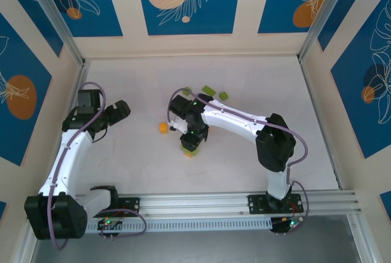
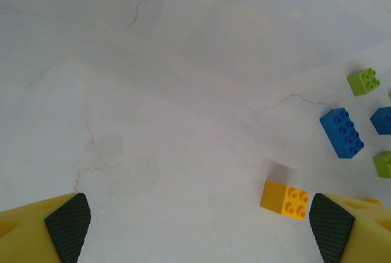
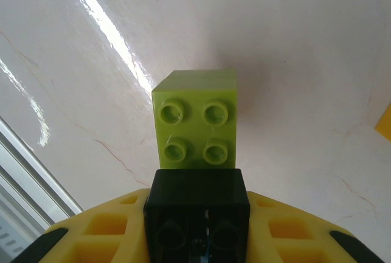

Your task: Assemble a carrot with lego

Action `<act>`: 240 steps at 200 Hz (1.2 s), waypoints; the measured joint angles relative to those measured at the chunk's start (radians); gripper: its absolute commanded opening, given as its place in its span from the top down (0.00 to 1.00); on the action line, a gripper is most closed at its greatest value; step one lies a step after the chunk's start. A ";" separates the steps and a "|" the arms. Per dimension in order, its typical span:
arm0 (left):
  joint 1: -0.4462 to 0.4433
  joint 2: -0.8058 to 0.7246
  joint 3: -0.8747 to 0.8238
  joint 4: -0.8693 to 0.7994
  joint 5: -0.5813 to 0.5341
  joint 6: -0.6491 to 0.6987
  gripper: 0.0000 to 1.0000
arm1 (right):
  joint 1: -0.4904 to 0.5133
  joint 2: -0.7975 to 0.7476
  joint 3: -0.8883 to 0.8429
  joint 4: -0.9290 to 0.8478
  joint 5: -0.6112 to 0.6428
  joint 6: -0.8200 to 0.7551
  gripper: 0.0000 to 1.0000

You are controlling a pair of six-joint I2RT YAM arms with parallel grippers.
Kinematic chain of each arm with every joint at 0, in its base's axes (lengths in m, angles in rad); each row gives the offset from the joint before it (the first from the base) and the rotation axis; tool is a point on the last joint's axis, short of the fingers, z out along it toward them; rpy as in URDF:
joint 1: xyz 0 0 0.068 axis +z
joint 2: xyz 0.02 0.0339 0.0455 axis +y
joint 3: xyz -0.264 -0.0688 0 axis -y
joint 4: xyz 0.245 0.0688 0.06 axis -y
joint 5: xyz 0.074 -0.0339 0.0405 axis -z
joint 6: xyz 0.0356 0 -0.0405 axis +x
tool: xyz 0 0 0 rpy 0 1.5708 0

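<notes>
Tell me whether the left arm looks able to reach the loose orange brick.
Probably yes. The orange brick sits alone on the table just ahead of the open left gripper, slightly off-centre, with nothing between them.

lime green brick (image 3: pixel 195 122), black brick (image 3: pixel 197 205)

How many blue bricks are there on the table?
2, both in the left wrist view, at the right: a whole blue brick, and beside it a second blue brick cut off by the picture's edge. Others may be hidden.
</notes>
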 measured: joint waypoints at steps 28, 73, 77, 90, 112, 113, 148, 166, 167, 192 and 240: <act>0.000 0.000 0.000 0.000 0.000 0.000 0.05 | 0.003 0.010 0.006 -0.001 0.000 0.004 0.68; 0.000 0.000 0.000 0.000 0.000 0.000 0.05 | 0.011 0.013 0.009 0.000 0.000 0.014 0.68; 0.000 0.000 0.000 0.000 0.000 0.000 0.05 | 0.011 0.013 0.009 0.000 0.000 0.014 0.68; 0.000 0.000 0.000 0.000 0.000 0.000 0.05 | 0.013 0.013 0.009 0.000 0.001 0.018 0.68; 0.000 0.000 0.000 0.000 0.000 0.000 0.05 | 0.013 0.013 0.009 0.000 0.000 0.026 0.68; 0.000 0.000 0.000 0.000 0.000 0.000 0.05 | 0.013 0.013 0.009 0.000 0.000 0.026 0.68; 0.000 0.000 0.000 0.000 0.000 0.000 0.05 | 0.013 0.013 0.009 0.002 0.001 0.026 0.68; 0.000 0.000 0.000 0.000 0.000 0.000 0.05 | 0.013 0.013 0.009 0.007 0.002 0.026 0.68; 0.000 0.000 0.000 0.000 0.000 0.000 0.05 | 0.013 0.013 0.009 0.007 0.003 0.026 0.68; 0.000 0.000 0.000 0.000 0.000 0.000 0.05 | 0.013 0.016 0.009 0.025 0.006 0.026 0.68; 0.000 0.000 0.000 0.000 0.000 0.000 0.05 | 0.013 0.019 0.009 0.027 0.012 0.026 0.68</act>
